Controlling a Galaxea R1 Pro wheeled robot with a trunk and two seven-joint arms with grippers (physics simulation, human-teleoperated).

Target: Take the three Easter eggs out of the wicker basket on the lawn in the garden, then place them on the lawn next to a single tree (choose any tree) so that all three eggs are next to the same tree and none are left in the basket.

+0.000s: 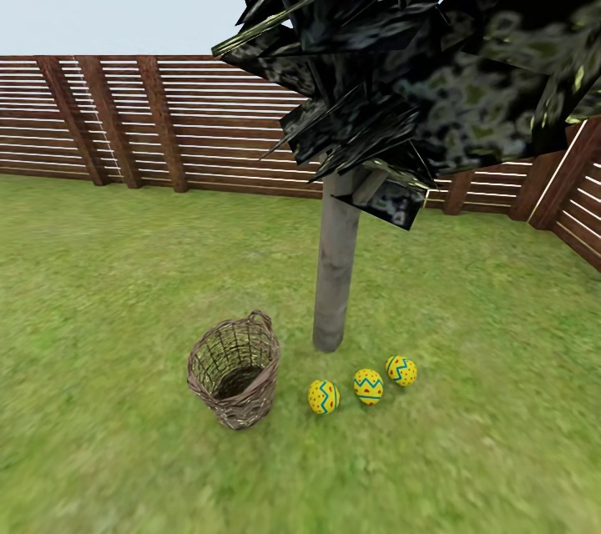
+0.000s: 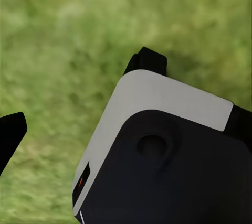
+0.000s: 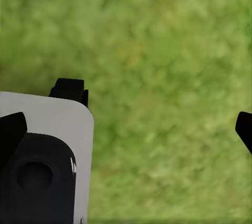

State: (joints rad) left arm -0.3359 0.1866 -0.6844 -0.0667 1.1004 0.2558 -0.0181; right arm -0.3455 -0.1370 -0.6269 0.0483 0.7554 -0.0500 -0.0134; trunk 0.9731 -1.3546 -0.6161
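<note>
Three Easter eggs [image 1: 367, 385] are seen lying in a short row on the lawn [image 1: 108, 267], just beside the foot of the tree [image 1: 335, 284], so the placing appears done. Near them the wicker basket [image 1: 235, 382] stands upright and looks emptied. Beyond, the fence [image 1: 167, 121] closes the garden. The fingers are open.

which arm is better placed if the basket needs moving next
Left, tentatively: the wicker basket sits on the robot's left of the tree and eggs. Both wrist cameras face lawn, so neither is close.
</note>
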